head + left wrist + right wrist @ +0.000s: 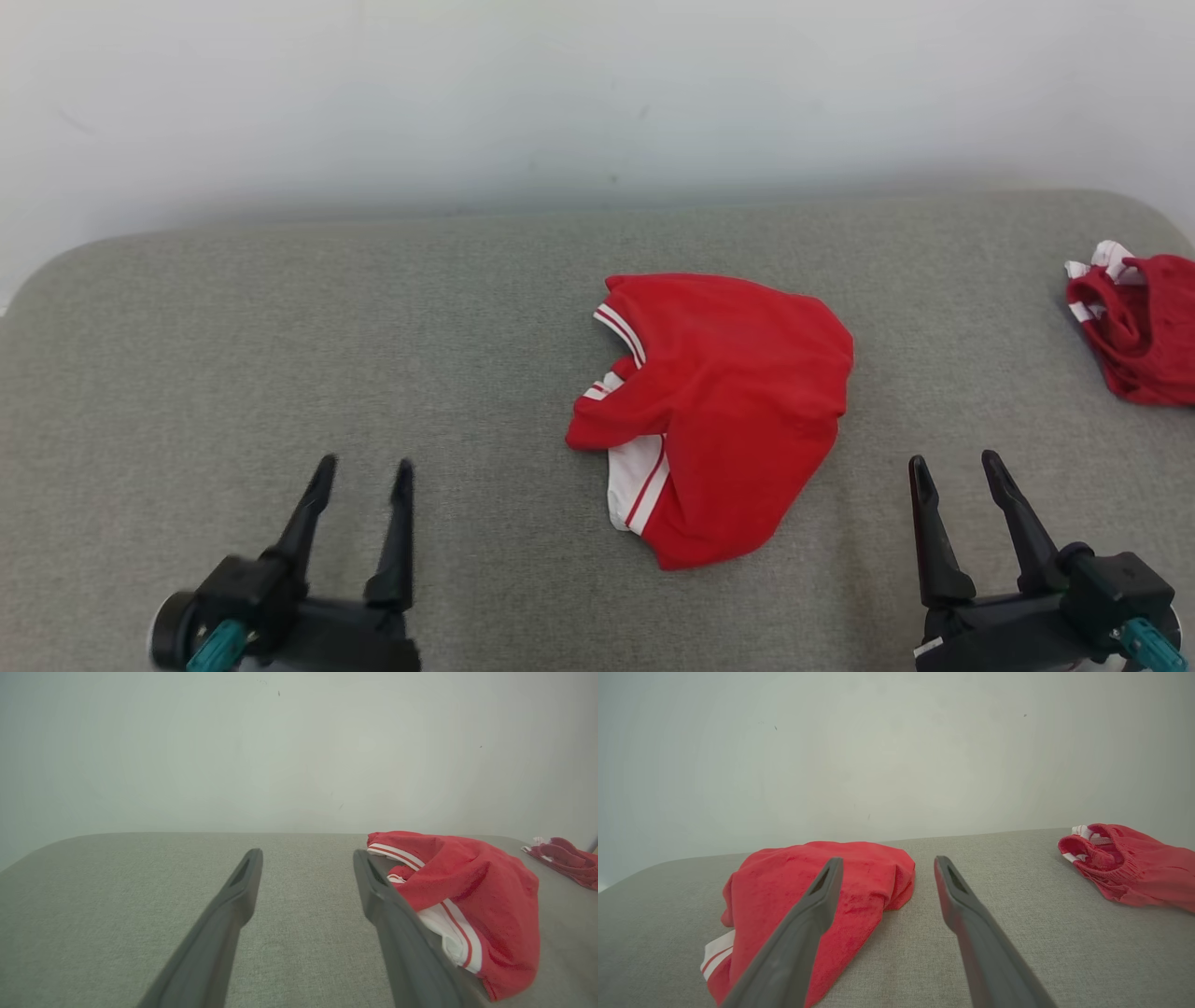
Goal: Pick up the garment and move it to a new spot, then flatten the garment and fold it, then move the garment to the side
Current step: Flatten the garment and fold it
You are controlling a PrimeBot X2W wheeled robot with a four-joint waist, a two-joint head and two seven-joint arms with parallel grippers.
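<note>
left gripper (366, 462): sits at the lower left of the head view, jaws spread wide with nothing between them, just grey fabric underneath. It's well clear of the garment.
surface (233, 327): grey woven padded top with rounded corners, pretty much the whole work area.
garment (738, 401): a crumpled red heap with white striped trim along its left side. It lies a bit right of centre on the surface, between the two grippers and a little further out than their tips. Neither gripper is touching it.
right gripper (953, 457): lower right, jaws apart too and holding nothing. The tips don't touch the fabric.
second red garment (1144, 327): bunched at the far right edge, white trim at its upper left, well apart from the main one.
wall (560, 93): plain and pale behind everything.
</note>
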